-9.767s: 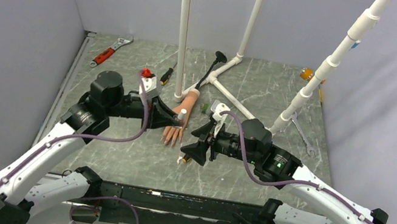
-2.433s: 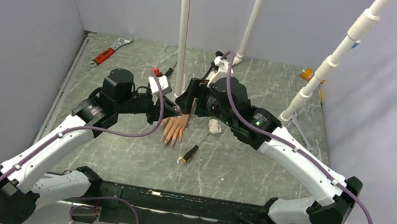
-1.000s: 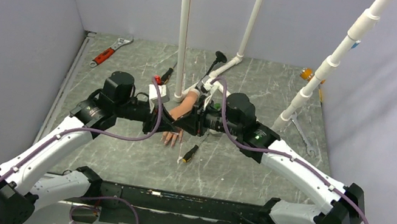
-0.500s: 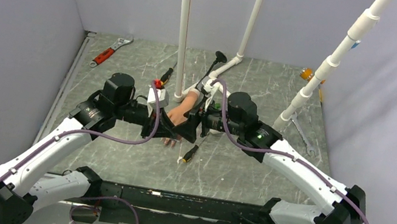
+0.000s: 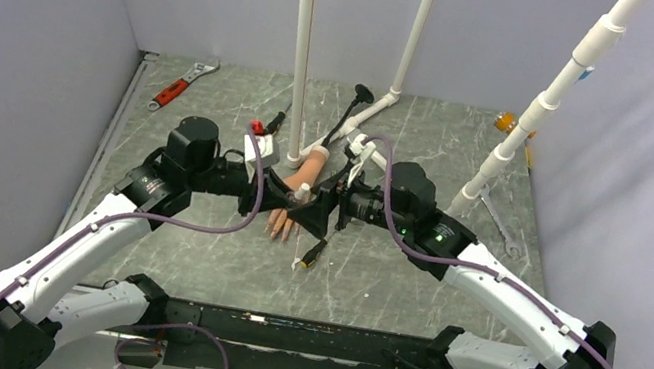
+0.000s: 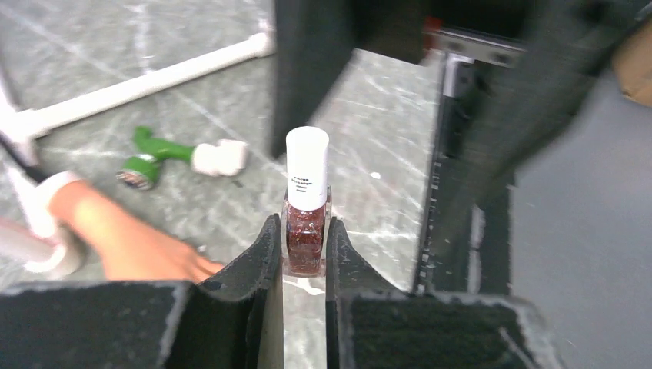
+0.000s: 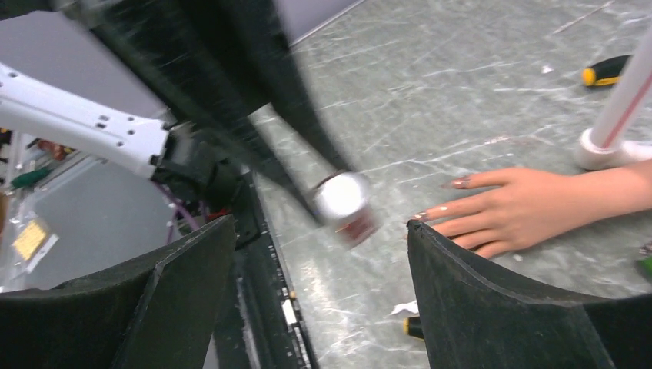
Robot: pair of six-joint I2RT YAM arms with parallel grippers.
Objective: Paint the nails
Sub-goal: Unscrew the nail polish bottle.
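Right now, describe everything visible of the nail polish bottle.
The nail polish bottle is small and looks like clear glass, filled with dark red glittery polish. Its tall white cap is on and carries print too small to read. It stands upright, pinched at its glass body between the black fingers of the left claw, in the air well above the level of the mannequin hand. The right claw stands open around it without gripping. Its base rests on nothing.

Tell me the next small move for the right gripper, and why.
Probably ease the right gripper forward and close it on the white cap: the left gripper pinches the polish bottle upright, still capped, and the right jaws stand open facing it.
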